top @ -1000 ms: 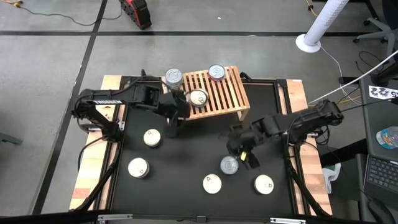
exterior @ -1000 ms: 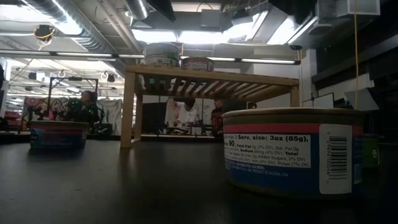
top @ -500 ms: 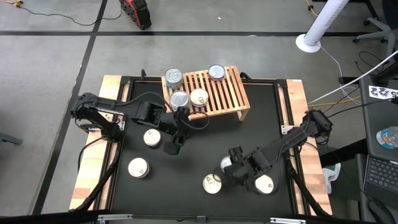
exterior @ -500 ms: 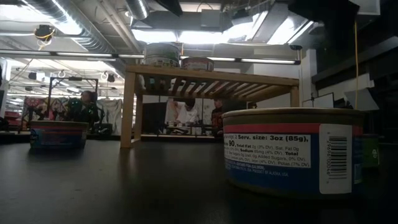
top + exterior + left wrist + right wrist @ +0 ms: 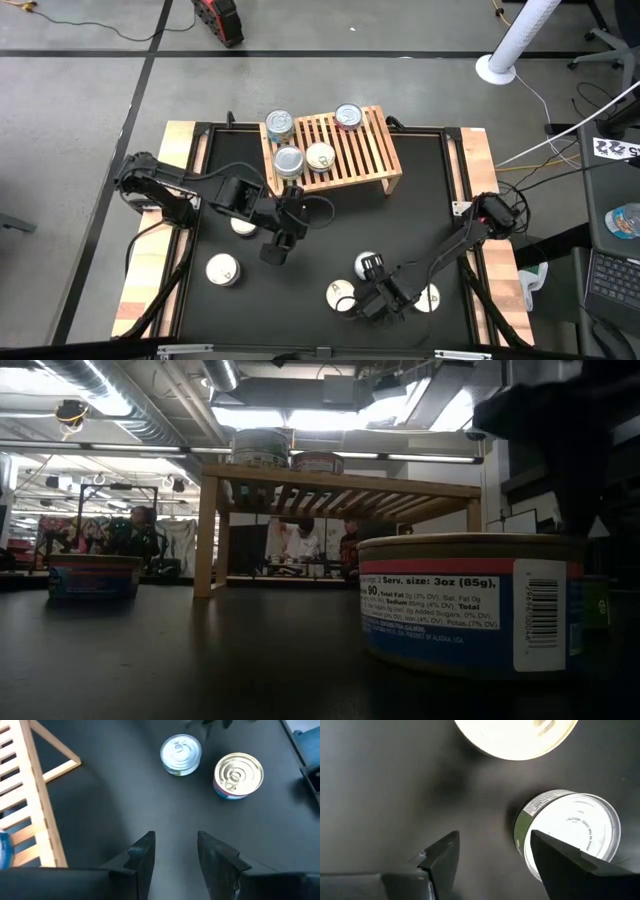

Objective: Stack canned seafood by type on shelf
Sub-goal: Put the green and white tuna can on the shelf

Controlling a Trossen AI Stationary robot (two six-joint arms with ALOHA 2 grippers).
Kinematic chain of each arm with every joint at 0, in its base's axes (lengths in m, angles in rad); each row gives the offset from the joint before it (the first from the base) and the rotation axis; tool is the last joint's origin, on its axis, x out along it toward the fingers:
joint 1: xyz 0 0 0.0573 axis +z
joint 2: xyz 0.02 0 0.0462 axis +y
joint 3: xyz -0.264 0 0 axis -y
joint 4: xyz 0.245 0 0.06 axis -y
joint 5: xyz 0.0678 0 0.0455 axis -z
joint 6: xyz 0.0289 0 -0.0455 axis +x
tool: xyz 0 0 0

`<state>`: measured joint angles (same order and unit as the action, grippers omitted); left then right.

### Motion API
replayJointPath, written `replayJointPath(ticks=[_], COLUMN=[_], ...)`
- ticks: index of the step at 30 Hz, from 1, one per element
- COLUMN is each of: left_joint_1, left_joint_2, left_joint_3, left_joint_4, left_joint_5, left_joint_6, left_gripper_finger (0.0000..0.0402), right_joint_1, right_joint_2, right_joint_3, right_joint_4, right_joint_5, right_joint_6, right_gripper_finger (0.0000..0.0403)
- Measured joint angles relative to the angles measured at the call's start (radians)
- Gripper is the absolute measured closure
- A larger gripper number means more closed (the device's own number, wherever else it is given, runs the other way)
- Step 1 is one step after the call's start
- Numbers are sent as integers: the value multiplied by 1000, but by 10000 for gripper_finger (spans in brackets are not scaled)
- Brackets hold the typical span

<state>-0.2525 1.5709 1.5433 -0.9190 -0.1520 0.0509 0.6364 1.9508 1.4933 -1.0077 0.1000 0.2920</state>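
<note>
Right claw (image 5: 372,303) now beside front cans (image 5: 341,297)

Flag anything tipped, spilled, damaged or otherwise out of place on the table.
Nothing stands out. Every can sits flat and upright: four on the shelf, the others loose on the black tabletop. No spills or dents show.

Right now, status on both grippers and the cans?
Left gripper open, empty, over bare tabletop. Right gripper open, low beside green-label can. Four cans on the shelf. Nothing blocking.
</note>
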Motion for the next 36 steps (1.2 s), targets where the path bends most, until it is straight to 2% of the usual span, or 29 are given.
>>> replayJointPath(ticks=[11, 23, 36], left_joint_1=[-22, -22, -22], left_joint_2=[15, 15, 16], left_joint_3=[0, 0, 0], left_joint_4=[41, 40, 37], left_joint_5=[-1, -1, -1], left_joint_6=[16, 19, 19], left_gripper_finger=[261, 261, 260], right_joint_1=[-2, -3, -34], right_joint_2=[33, 62, 83], right_joint_3=[-1, -1, -4], right_joint_4=[-8, -1, -13], right_joint_5=[83, 110, 94], right_joint_6=[0, 0, 44], right_gripper_finger=[162, 162, 162])
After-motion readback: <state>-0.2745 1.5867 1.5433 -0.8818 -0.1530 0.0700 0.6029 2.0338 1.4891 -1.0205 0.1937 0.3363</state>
